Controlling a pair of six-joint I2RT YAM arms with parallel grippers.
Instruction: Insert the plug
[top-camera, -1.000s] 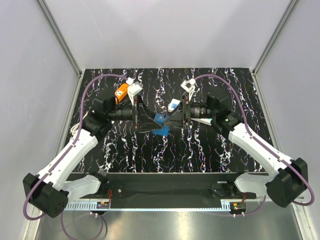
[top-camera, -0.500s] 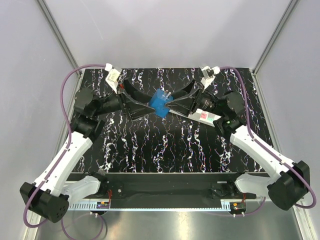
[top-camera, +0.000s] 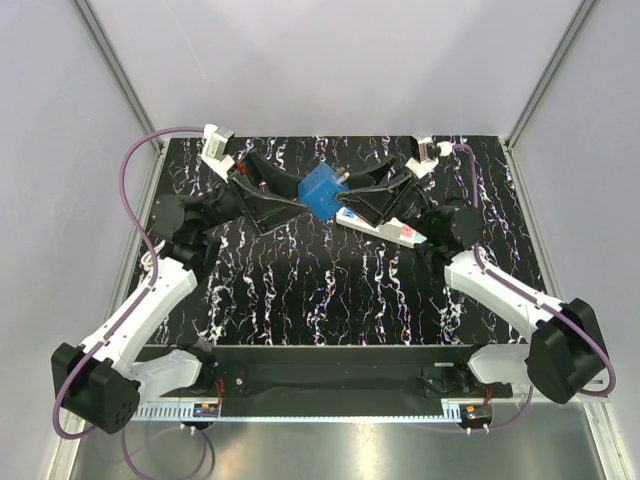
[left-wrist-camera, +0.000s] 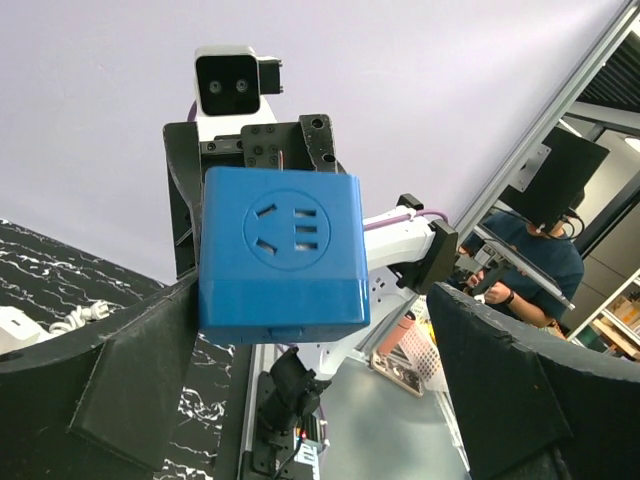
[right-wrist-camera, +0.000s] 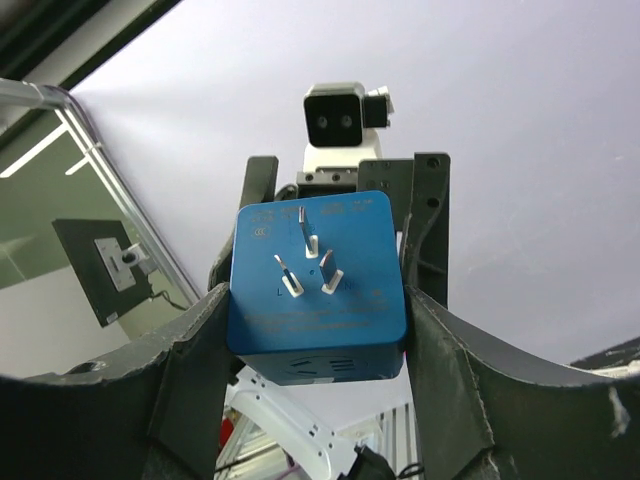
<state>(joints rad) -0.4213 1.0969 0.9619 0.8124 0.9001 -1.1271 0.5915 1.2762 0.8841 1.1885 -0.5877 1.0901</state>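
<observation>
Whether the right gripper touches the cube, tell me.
Touching: right wrist view shows the cube pressed between the right gripper's fingers, no gap.

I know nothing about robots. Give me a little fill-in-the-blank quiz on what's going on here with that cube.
The cube raised between the two arms is ___. In the right wrist view, one face carries ___ metal prongs. The white power strip lies on the ___, under the right gripper.
Missing words: blue; three; table.
</observation>
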